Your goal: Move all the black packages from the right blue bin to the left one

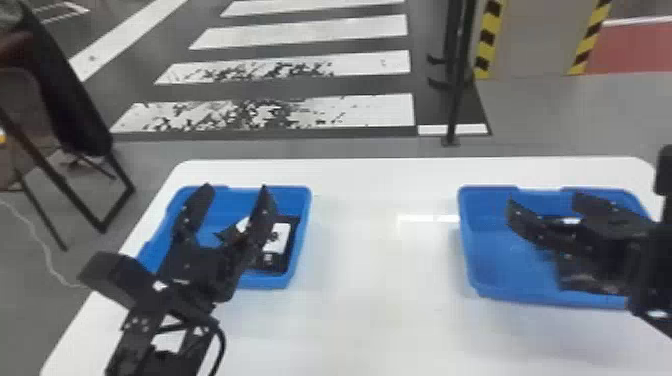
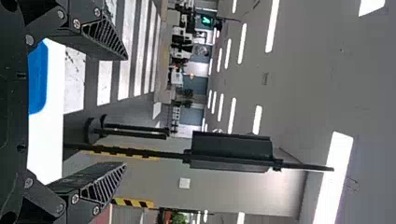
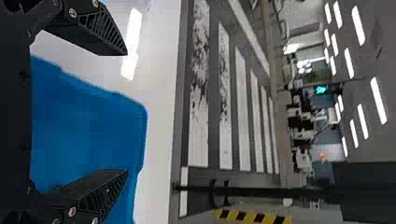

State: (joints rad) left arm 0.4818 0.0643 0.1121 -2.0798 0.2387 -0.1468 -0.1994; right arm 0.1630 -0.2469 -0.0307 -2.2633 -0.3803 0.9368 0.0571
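A black package is seen low in the right bin, partly covered by the right gripper; how many more are hidden beneath it cannot be told. By that gripper nothing is held: its two fingers are spread wide, and it is angled in over the bin, presumably so that a package can be straddled before being pinched. For that, it probably has to be lowered further, with care that the bin's wall is not caught.

In the left bin, dark packaging with a white label is lodged at the inner side, likely about to be picked up. Above it the left gripper is held wide open and empty, perhaps kept ready. Both bins are set apart on the white table, so that each can be reached by its own arm.
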